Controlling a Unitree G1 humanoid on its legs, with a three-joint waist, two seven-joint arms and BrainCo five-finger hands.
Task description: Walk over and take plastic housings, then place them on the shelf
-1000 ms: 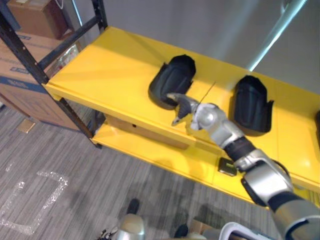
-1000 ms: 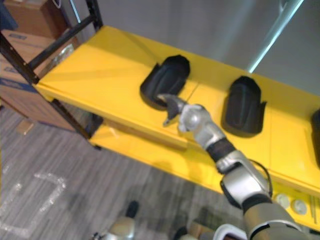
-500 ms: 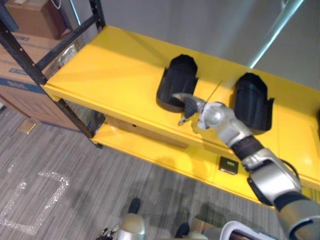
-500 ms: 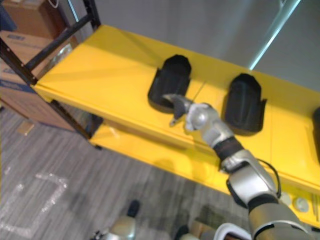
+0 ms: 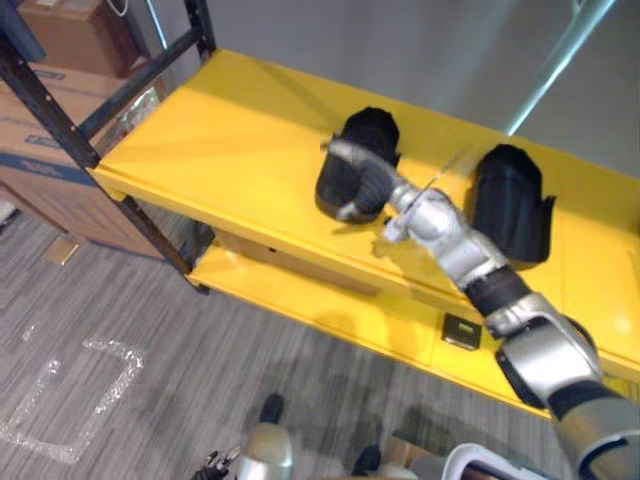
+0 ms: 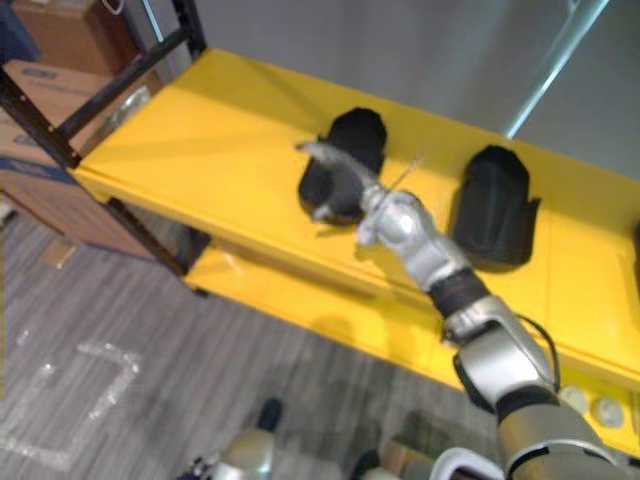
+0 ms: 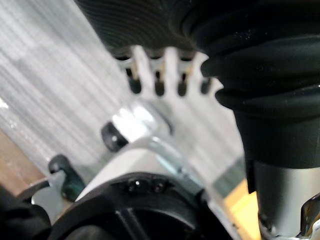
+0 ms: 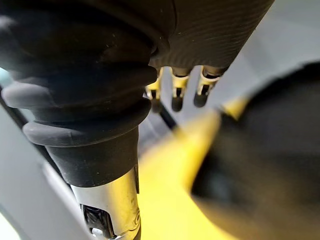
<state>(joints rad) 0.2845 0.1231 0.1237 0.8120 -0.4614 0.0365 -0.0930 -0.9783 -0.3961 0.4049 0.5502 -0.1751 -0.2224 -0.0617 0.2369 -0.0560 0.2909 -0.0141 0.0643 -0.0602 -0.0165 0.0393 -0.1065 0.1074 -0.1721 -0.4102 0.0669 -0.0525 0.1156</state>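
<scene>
The right hand (image 5: 368, 182) lies over the front of a black plastic housing (image 5: 372, 128), which stands on the top board of the yellow metal shelf (image 5: 220, 140). Its fingers (image 8: 174, 95) are stretched out straight and hold nothing. Whether they touch the shell, I cannot tell. I judge that such a flat hand suits steadying or nudging a housing that is already set down, not lifting it. The second housing (image 5: 510, 205) stands well apart on the same board, so the placing seems well advanced. Both are matte, rounded shells with one notched open end. The shelf board is smooth and a little glossy, and black steel posts (image 5: 60, 110) carry it. The left hand (image 7: 157, 70) hangs with relaxed fingers, empty, above the grey striped carpet (image 7: 45, 60).
</scene>
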